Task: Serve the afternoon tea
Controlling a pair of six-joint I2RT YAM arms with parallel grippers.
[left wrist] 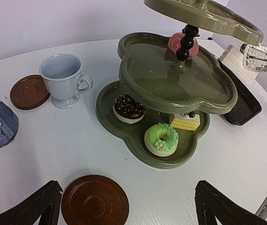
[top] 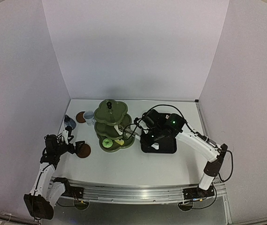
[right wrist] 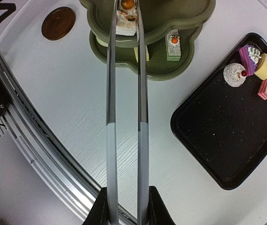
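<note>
Right gripper [right wrist: 126, 199]: closed on tongs [right wrist: 111, 117], white cake [right wrist: 124, 23] seen between their arms at stand [right wrist: 189, 16]. Left gripper [left wrist: 127, 187]: opened wide, coaster [left wrist: 95, 200] just beside.

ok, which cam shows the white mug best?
Left wrist: the mug is close, upright, handle and inside clear, beside a coaster. Top external shows it tiny, left of the stand. Right wrist misses it.
</note>
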